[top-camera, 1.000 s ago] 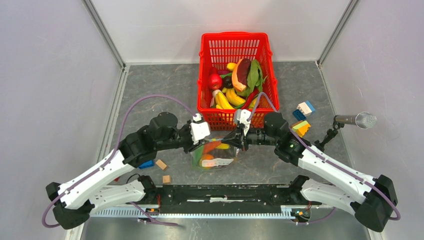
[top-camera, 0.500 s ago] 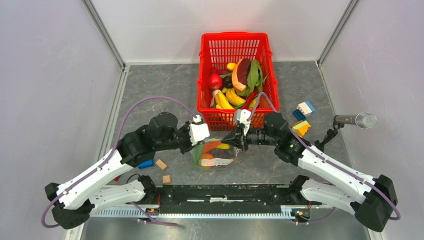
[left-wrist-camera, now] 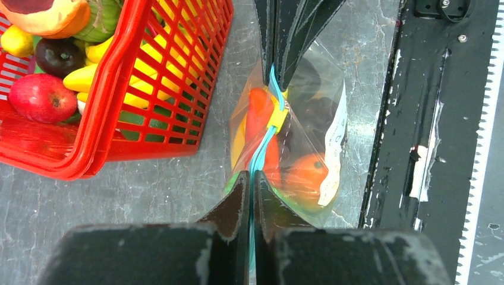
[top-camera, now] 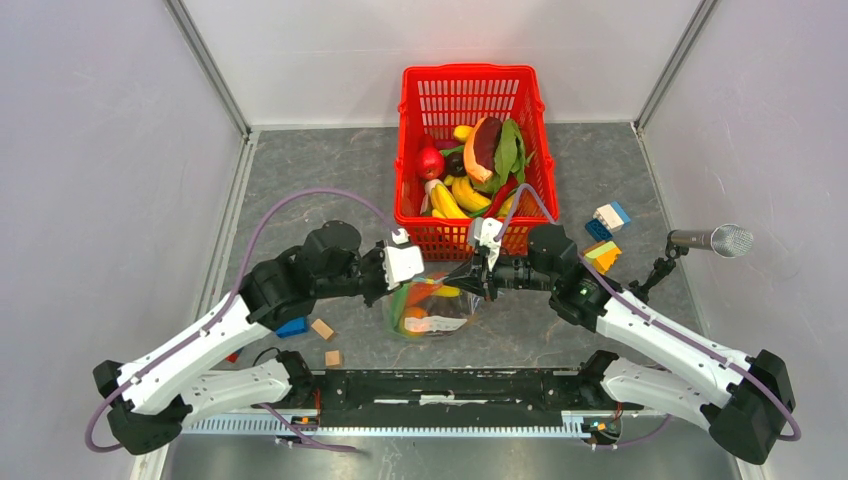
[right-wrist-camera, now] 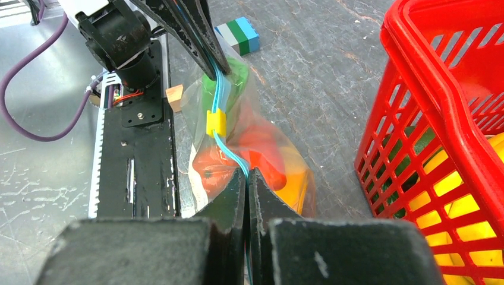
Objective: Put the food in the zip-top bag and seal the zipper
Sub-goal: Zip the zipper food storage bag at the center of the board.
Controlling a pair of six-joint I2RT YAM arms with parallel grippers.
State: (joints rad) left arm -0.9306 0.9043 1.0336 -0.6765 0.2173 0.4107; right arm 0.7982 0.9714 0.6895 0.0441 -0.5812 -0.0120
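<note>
Sealing stage, just in front of the red basket (top-camera: 468, 72): the zip-top bag (left-wrist-camera: 318, 127), already loaded with food (left-wrist-camera: 306, 172), hangs between the two arms on the near side of the basket, its belly low over the counter (top-camera: 320, 180). The left fingers (left-wrist-camera: 243, 190) are pressed flat together on one end of the light-blue zipper (left-wrist-camera: 262, 147). The right fingers (right-wrist-camera: 241, 189) are pinched equally tight on the other end. A small yellow slider (right-wrist-camera: 215, 122) sits about midway along the strip between them. Whether the track on either side of it is fully locked cannot be told from these views.

The main hazard looks to be the grip itself. Each arm holds only a thin edge of slick plastic, and the toy produce inside adds weight. A pull away from each other could strip the zipper out of one pinch and leave the bag swinging from the other. A drop could tip it toward the basket wall or onto the counter, spilling pieces if the mouth is partly open. Slack is the opposite risk, since arms drawn too close would buckle the strip and leave the two halves misaligned. The orange and green pieces lie low in the bag, below the mouth, and are unlikely to wedge in the track.
</note>
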